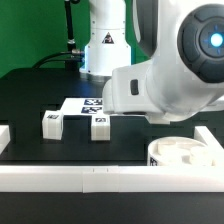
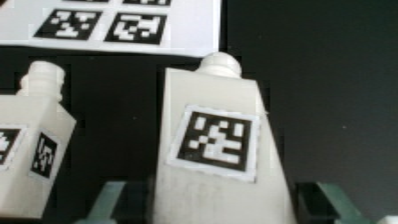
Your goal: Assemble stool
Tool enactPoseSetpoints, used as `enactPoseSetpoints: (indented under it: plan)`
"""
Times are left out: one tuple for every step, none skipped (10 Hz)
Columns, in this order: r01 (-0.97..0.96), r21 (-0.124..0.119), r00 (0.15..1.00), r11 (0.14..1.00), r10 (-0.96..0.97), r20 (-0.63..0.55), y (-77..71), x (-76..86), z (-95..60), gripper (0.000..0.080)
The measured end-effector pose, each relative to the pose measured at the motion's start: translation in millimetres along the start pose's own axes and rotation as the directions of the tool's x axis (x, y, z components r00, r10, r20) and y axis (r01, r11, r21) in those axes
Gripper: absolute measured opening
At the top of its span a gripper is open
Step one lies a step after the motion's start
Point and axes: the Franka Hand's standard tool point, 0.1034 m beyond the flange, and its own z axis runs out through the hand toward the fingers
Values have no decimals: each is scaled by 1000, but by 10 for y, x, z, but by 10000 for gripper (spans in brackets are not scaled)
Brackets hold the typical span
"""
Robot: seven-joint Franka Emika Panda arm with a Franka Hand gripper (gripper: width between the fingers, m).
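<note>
Three white stool legs are at the black table, each with a black-and-white tag. In the wrist view one leg lies lengthwise between my fingers, its peg end pointing away from me. Another leg lies beside it. In the exterior view my arm hides the leg in my grip, and the two legs seen are both free. My gripper is partly closed; its green fingers grip the rightmost leg, one on each side. The round seat disc lies at the front right. The third leg shows only in the exterior view.
The marker board lies just behind the legs and also shows in the wrist view. White border bars run along the front and the exterior view's left. My arm's bulk hides the back right part of the table.
</note>
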Motion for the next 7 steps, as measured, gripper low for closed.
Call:
enactPoseSetpoints:
  plan:
    - [2, 3, 999, 1000, -2, -52, -7, 85, -46, 325]
    - [26, 3, 975, 1000, -25, -223, -17, 214, -230, 325]
    - [23, 3, 921, 1000, -20, -388, -24, 52, -406, 325]
    - [20, 3, 887, 1000, -17, -461, -36, -86, -443, 325]
    - [25, 2, 826, 1000, -19, -563, -66, -78, -587, 325]
    - [29, -1, 749, 1000, -23, -662, -85, -106, -684, 325]
    - [28, -1, 699, 1000, -20, -715, -75, -104, -656, 325]
